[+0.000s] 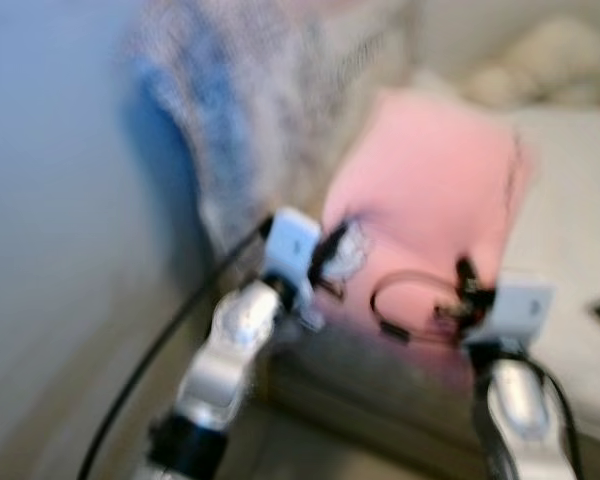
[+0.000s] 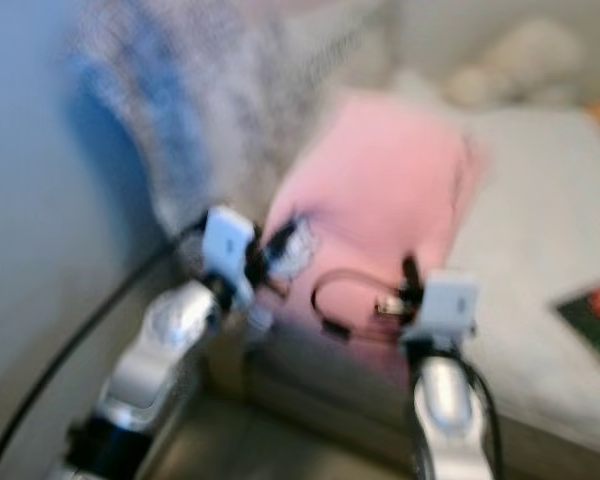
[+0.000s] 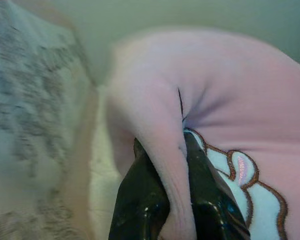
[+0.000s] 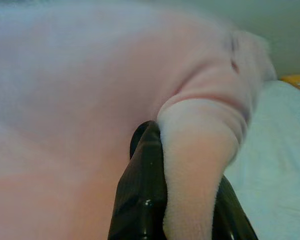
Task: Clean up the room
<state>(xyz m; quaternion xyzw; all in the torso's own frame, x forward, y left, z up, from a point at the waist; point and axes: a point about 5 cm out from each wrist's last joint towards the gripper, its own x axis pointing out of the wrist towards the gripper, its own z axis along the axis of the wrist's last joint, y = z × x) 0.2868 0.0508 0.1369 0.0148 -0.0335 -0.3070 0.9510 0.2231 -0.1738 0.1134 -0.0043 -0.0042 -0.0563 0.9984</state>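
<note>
1. Pink garment (image 1: pixel 425 190): a soft pink fleece piece, held up spread above the bed (image 1: pixel 570 260) near its left end, its lower edge at the bed's near side; a white patch outlined in brown (image 3: pixel 250 185) sits on the cloth close to the left gripper; head views are blurred.
2. Left gripper (image 3: pixel 177 200): at the garment's left lower edge; in the left wrist view a fold of pink cloth runs between the two black fingers (image 3: pixel 140 200); the jaws are clamped narrowly on that fold.
3. Right gripper (image 4: pixel 182 200): at the garment's lower right part, near the bed's near edge; in the right wrist view a thick roll of pink cloth stands between the fingers (image 4: pixel 140 195); the jaws hold it pinched.
4. Arms: both silver arms reach forward from the lower frame, left arm (image 1: pixel 225 350) and right arm (image 1: pixel 520 410), each with a white block at the wrist; a black cable (image 1: pixel 150 360) trails along the left arm.
5. Bed: pale grey-white cover; a dark flat object (image 2: pixel 595 315) with red on it lies on the right part, well apart from the garment.
6. Surroundings: a patterned blue-and-grey fabric (image 1: pixel 220 110) rises just left of the garment; a pale rounded shape (image 1: pixel 540 60) lies at the far end, too blurred to identify.
</note>
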